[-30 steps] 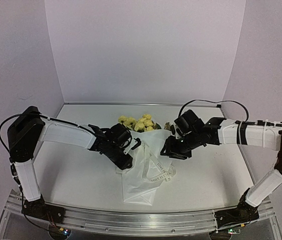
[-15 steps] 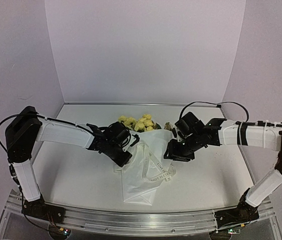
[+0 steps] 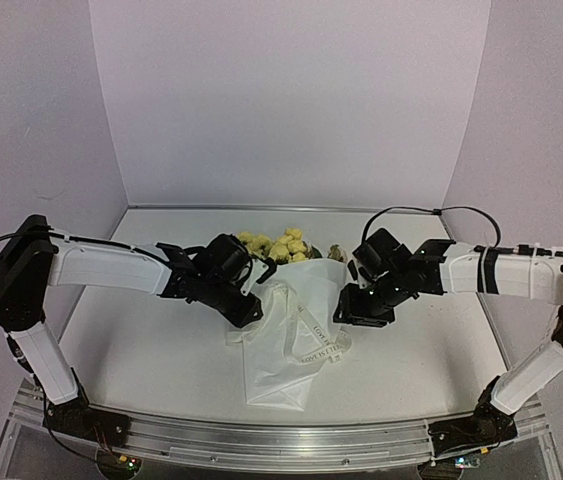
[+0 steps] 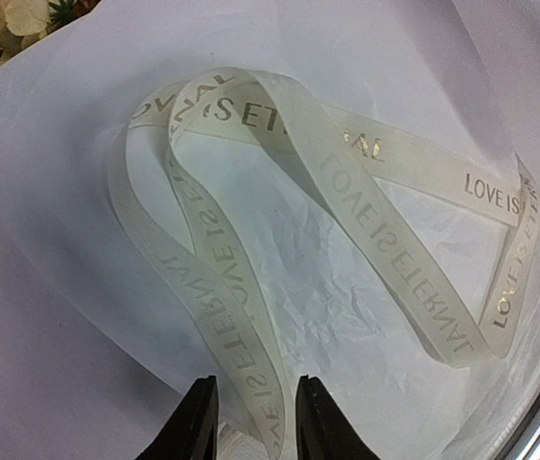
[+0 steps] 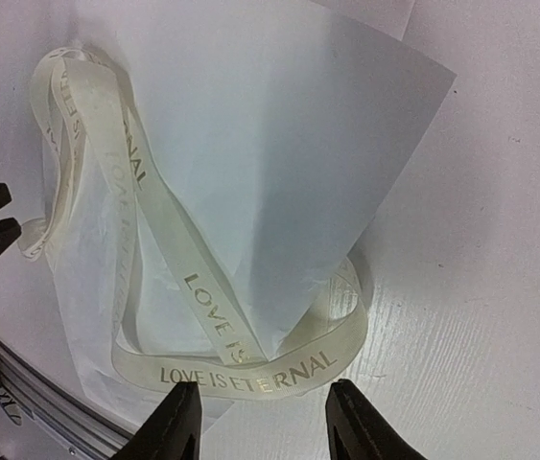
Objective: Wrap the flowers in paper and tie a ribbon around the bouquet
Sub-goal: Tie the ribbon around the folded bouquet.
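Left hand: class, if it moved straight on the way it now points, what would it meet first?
The ribbon: one strand lies between the left hand's fingers and runs ahead over the paper. Height is unclear, so it might skim over before touching the ribbon's loop.

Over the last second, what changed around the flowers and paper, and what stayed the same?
The left hand edged slightly back toward the flowers; the right hand slipped slightly right and nearer. No grab or release shows: both hands are open, the ribbon running between the left fingers. Flowers, paper and ribbon lie as before.
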`<state>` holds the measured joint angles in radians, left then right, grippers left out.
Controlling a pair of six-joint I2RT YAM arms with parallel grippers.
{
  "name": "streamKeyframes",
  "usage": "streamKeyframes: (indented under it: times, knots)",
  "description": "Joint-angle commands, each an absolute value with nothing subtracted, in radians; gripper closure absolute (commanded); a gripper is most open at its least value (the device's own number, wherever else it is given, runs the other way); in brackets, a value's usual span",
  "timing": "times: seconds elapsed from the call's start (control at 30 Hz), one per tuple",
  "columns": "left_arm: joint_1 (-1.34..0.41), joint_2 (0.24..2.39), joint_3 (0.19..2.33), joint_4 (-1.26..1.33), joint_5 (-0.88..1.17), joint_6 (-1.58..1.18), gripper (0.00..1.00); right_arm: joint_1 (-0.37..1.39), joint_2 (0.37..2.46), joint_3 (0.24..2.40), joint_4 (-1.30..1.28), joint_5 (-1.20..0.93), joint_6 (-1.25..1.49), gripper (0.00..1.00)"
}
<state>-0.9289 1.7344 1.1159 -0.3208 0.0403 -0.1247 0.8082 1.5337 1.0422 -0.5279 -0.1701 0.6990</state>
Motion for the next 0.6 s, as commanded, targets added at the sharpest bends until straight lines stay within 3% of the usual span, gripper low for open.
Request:
streamKeyframes:
  times: [0.0, 0.23, 0.57]
  knots:
    - [-0.921, 1.704, 1.1, -0.315, 0.101, -0.139, 0.66, 0.811, 1.508, 1.037, -0.541, -0.143, 0.685, 0.54]
    - [-0.925, 1.743, 1.098, -0.338, 0.136, -0.143, 0.61, 0.811, 1.517, 1.043, -0.541, -0.147, 0.687, 0.54]
    - [-0.93, 1.793, 1.106, -0.36, 0.103, -0.133, 0.69, 0.811, 1.52, 1.045, -0.541, -0.145, 0.685, 0.54]
